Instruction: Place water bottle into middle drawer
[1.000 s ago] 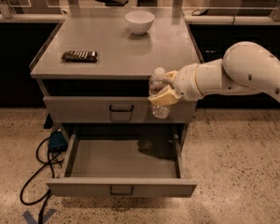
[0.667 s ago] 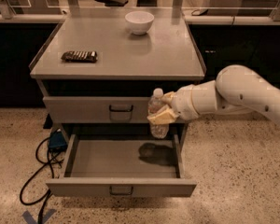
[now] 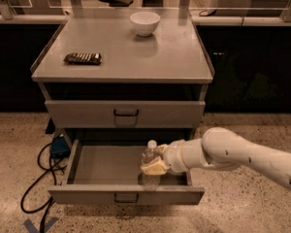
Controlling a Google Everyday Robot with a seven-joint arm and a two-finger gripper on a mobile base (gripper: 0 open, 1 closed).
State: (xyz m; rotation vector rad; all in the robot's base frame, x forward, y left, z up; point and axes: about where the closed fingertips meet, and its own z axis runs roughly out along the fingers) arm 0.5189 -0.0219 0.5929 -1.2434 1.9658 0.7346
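The water bottle (image 3: pixel 150 159), clear with a white cap, stands upright inside the pulled-out middle drawer (image 3: pixel 94 165), toward its right front. My gripper (image 3: pixel 155 163) reaches in from the right on the white arm and is shut on the bottle's body. The bottle's lower part shows just above the drawer's front panel (image 3: pixel 126 195). The matching grey drawer above (image 3: pixel 126 113) is closed.
A white bowl (image 3: pixel 145 23) sits at the back of the cabinet top (image 3: pixel 160 57). A dark flat packet (image 3: pixel 83 58) lies at the top's left. A blue box (image 3: pixel 58 146) and black cables (image 3: pixel 36 188) lie on the floor left of the cabinet.
My gripper has moved down with the water bottle, from in front of the upper drawer into the open middle drawer.
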